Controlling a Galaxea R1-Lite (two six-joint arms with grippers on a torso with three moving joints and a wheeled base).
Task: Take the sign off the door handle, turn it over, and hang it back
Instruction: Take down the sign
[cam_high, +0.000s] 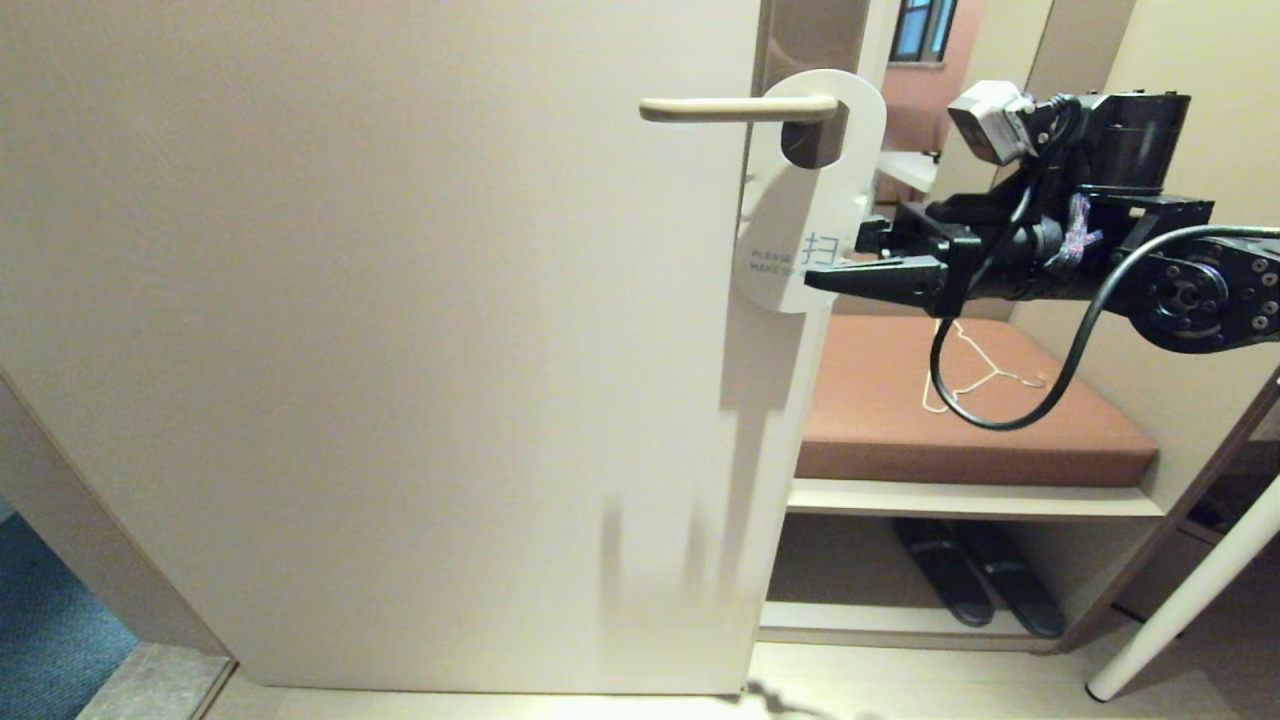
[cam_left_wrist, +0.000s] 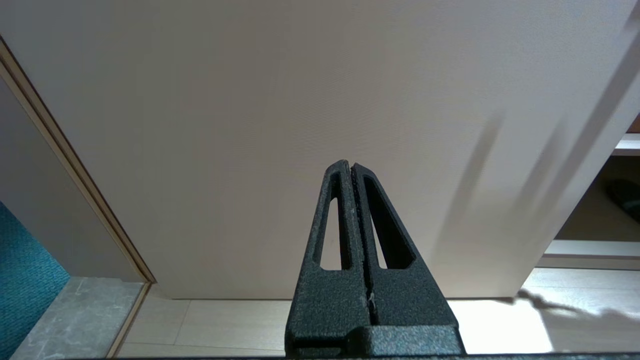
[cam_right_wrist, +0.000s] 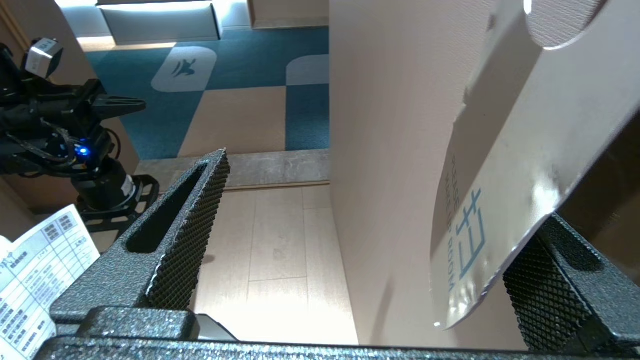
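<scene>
Sign (cam_high: 800, 190) hangs white-face-out on door handle (cam_high: 735, 109); looks light, thin, bendy card. Right gripper (cam_high: 850, 265) gapes wide around its lower edge, holding nothing; best pinch there. Left gripper (cam_left_wrist: 352, 172) idles closed, empty, low near door.

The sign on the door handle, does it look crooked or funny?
A bit. The sign hangs on the door handle with its white "make up room" face out, but it tilts, its lower end swung toward the door. The right gripper, open, is at its lower edge. The left gripper is shut, down low.

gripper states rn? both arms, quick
Left gripper: closed, empty, low in front of the door.
Right gripper: open, holding nothing, jaws either side of the lower edge of the sign hanging on the door handle.
</scene>
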